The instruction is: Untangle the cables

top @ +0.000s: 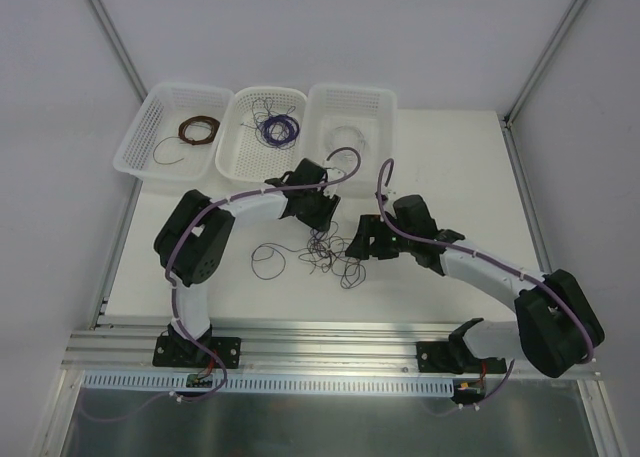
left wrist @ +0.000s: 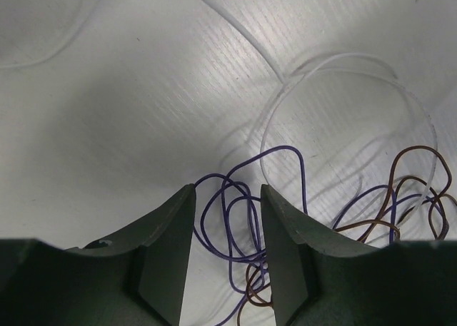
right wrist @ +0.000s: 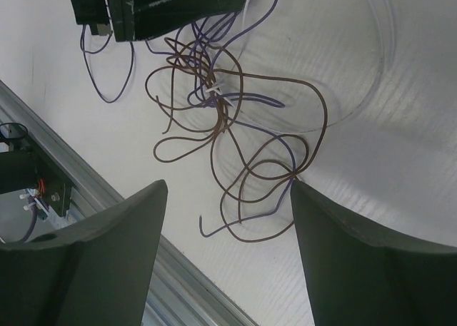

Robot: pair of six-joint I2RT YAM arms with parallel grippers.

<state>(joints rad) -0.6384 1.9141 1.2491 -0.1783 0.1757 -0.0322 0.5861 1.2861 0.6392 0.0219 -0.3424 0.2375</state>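
Observation:
The tangle of cables (top: 330, 257) lies on the white table between my two grippers: thin purple, brown and pale strands in loose loops. My left gripper (top: 312, 217) is open just above the tangle's far edge; in the left wrist view purple loops (left wrist: 230, 219) lie between its open fingers (left wrist: 227, 197). My right gripper (top: 358, 245) is open at the tangle's right side; in the right wrist view the brown and purple loops (right wrist: 235, 148) lie ahead of its wide-open fingers (right wrist: 228, 190). A clear strand (left wrist: 343, 76) curves beside the tangle.
Three white baskets stand at the back: the left one (top: 150, 137) holds a brown coil (top: 198, 129), the middle one (top: 245, 157) a purple coil (top: 278, 127), the right one (top: 380, 107) a pale coil. A separate purple loop (top: 268, 259) lies left of the tangle. A metal rail (top: 330, 339) runs along the near edge.

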